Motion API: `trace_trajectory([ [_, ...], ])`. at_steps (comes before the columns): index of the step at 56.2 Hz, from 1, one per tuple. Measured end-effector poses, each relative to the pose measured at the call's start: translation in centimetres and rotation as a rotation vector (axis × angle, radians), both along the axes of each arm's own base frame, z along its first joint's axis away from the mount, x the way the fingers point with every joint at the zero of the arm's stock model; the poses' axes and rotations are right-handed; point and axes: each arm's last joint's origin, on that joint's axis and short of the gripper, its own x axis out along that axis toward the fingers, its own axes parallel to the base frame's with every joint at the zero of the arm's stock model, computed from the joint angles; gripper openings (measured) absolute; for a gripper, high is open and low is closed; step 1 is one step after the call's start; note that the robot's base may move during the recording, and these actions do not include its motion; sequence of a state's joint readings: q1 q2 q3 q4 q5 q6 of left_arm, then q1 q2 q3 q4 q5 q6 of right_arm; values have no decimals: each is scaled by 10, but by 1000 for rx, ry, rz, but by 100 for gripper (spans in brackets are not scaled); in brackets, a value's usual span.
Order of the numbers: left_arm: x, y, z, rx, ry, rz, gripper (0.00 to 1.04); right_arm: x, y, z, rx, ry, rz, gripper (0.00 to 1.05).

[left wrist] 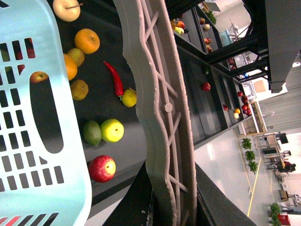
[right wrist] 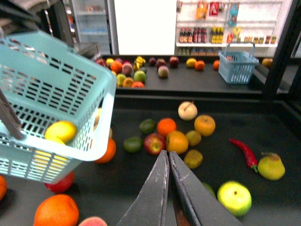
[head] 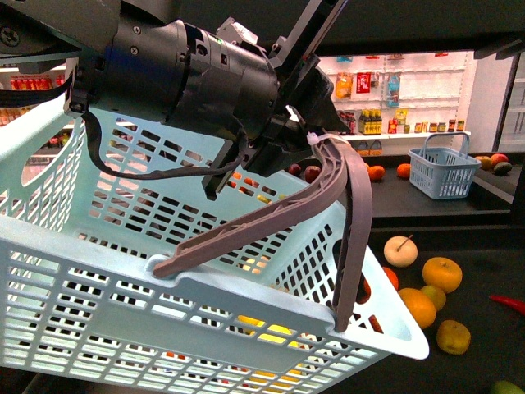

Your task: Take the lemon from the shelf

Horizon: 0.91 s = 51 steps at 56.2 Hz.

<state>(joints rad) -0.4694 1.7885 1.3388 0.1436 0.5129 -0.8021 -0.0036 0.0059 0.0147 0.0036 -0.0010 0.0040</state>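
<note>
My left gripper (head: 271,152) is shut on the grey basket handle (head: 271,215) and holds the pale blue basket (head: 82,271) tilted above the shelf (head: 484,246). In the left wrist view the handle (left wrist: 160,94) runs between the dark fingers of that gripper (left wrist: 169,190). The lemon (right wrist: 61,131), bright yellow and oval, shows through the slotted wall of the basket (right wrist: 56,89) and lies inside it. My right gripper (right wrist: 167,153) is shut on nothing, hanging over the shelf's black tray (right wrist: 263,127) to the right of the basket.
Loose fruit lies on the tray: oranges (right wrist: 177,141), a red apple (right wrist: 154,143), a red chili (right wrist: 244,151), a green apple (right wrist: 234,197) and a pear (right wrist: 270,167). A small blue basket (right wrist: 237,66) stands on the upper tier. White wall shelves of bottles (head: 410,123) are behind.
</note>
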Motion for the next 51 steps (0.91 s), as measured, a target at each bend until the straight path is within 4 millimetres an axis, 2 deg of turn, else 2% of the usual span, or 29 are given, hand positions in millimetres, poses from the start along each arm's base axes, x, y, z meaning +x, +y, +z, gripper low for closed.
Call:
trace_trajectory([
  [17,0,0,0,0,-1,-2,11,0,0,0,-2,1,-1,8],
  [23,0,0,0,1,-1,-2,11,0,0,0,-1,1,-1,24],
  [25,0,0,0,1,-1,-1,11,0,0,0,-1,1,-1,35],
  [32,0,0,0,1,-1,-1,11,0,0,0,-1,1,-1,56],
  [38,0,0,0,0,-1,-1,11,0,0,0,-1,1,-1,80],
  [43,4,3,3,-89,-54,136,11,0,0,0,-1,1,0,102],
  [44,6,6,5,-101,-66,174,11,0,0,0,-1,1,-1,104],
  [51,18,29,5,-157,-80,349,11,0,0,0,-1,1,-1,102],
])
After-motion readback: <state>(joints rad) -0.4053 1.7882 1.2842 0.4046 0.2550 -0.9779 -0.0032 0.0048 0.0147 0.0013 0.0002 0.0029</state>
